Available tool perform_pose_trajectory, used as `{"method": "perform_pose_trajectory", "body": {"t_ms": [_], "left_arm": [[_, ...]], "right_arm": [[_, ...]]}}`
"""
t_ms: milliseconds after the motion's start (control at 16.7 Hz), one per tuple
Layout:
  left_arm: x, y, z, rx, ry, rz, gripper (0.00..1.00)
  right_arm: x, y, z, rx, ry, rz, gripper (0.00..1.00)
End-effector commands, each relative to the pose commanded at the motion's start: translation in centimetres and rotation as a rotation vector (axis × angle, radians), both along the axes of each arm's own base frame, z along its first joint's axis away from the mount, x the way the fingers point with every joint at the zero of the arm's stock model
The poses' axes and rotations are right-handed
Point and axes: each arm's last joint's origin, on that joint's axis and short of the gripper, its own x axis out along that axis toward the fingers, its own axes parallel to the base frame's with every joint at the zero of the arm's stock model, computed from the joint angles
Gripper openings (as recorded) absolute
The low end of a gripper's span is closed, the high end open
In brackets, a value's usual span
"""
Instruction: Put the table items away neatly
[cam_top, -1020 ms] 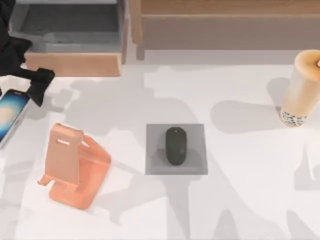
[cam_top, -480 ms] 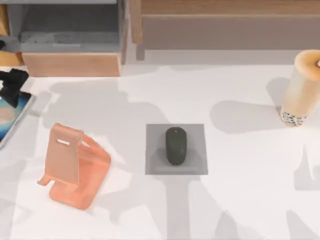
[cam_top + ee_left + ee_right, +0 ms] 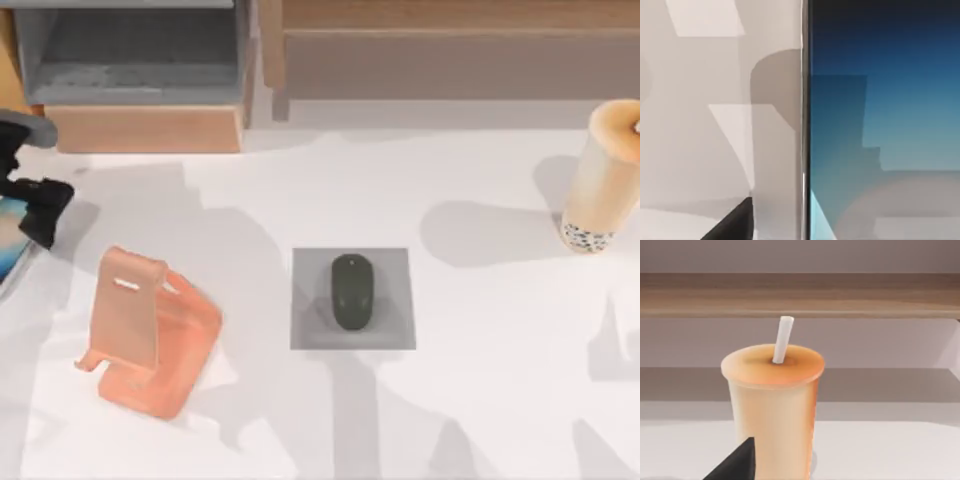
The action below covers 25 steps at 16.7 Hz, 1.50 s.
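The smartphone [image 3: 8, 238] lies at the table's far left edge, its blue screen [image 3: 880, 125] and white edge close under the left wrist camera. My left gripper [image 3: 35, 192] hangs over the phone's far end, open, with one dark fingertip [image 3: 732, 227] beside the phone's edge and apart from it. The dark oval mouse [image 3: 351, 290] rests on the grey pad [image 3: 310, 330] at mid-table. At the far right stands the tall tan cup [image 3: 598, 180], upright, with a white straw [image 3: 782, 340]. A fingertip [image 3: 735, 465] of my open right gripper shows in front of the cup [image 3: 772, 405], not touching it.
A salmon-pink phone stand [image 3: 145, 335] sits right of the phone. An open wooden drawer [image 3: 140, 70] with a grey inside is at the back left. A long wooden shelf [image 3: 450, 50] runs along the back, behind the cup.
My left gripper has moved left from near the drawer's front and come down over the phone's far end, now covering part of it. Mouse, cup and stand have not moved.
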Motion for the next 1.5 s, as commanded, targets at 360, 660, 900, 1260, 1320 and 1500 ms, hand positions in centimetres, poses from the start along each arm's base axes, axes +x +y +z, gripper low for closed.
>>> {"method": "perform_pose_trajectory", "body": {"t_ms": [360,660,900,1260,1320,1500], "left_arm": [[-0.06,0.0,-0.5,0.0,0.001,0.0,0.92],[-0.06,0.0,-0.5,0.0,0.001,0.0,0.55],[-0.06,0.0,-0.5,0.0,0.001,0.0,0.25],[-0.06,0.0,-0.5,0.0,0.001,0.0,0.0],[-0.06,0.0,-0.5,0.0,0.001,0.0,0.0],[-0.06,0.0,-0.5,0.0,0.001,0.0,0.0]], "right_arm": [[0.0,0.0,0.0,0.0,0.0,0.0,1.0],[0.0,0.0,0.0,0.0,0.0,0.0,1.0],[0.0,0.0,0.0,0.0,0.0,0.0,1.0],[0.0,0.0,0.0,0.0,0.0,0.0,1.0],[0.0,0.0,0.0,0.0,0.0,0.0,1.0],[0.0,0.0,0.0,0.0,0.0,0.0,1.0]]}}
